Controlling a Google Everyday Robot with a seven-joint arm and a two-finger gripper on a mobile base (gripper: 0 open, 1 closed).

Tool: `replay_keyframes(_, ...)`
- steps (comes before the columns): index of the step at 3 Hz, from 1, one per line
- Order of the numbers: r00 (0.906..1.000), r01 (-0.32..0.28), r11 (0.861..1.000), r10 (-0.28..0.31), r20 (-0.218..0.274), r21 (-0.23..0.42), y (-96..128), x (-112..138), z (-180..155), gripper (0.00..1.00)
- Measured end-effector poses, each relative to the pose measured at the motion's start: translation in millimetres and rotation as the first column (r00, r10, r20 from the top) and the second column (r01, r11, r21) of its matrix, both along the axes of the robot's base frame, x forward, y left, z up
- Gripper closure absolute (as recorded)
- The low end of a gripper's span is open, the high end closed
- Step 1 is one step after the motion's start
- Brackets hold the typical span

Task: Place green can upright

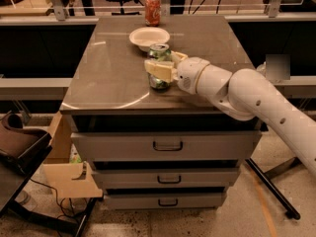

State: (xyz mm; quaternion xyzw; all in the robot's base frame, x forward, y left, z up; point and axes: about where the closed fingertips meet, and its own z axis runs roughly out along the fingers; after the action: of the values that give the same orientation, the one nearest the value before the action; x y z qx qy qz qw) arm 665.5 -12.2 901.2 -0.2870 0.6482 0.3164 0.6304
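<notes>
The green can stands upright on the grey cabinet top, near its middle front, with its silver pull-tab top facing up. My gripper reaches in from the right at the end of the white arm. Its cream fingers sit on either side of the can's middle, shut on it. The near finger hides part of the label.
A white bowl sits just behind the can. A red soda can stands at the back edge. The cabinet has three drawers below. A cardboard box and a chair are at the lower left.
</notes>
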Motion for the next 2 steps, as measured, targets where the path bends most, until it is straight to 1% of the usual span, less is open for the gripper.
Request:
replay_keyframes(1,0.9999,0.007,1.0,-0.007,-0.011,0.001,-1.6,0.4,-13.3,0.97)
replay_keyframes(2,0.9999,0.007,1.0,-0.007,-0.011,0.001,-1.5,0.4,-12.6,0.74)
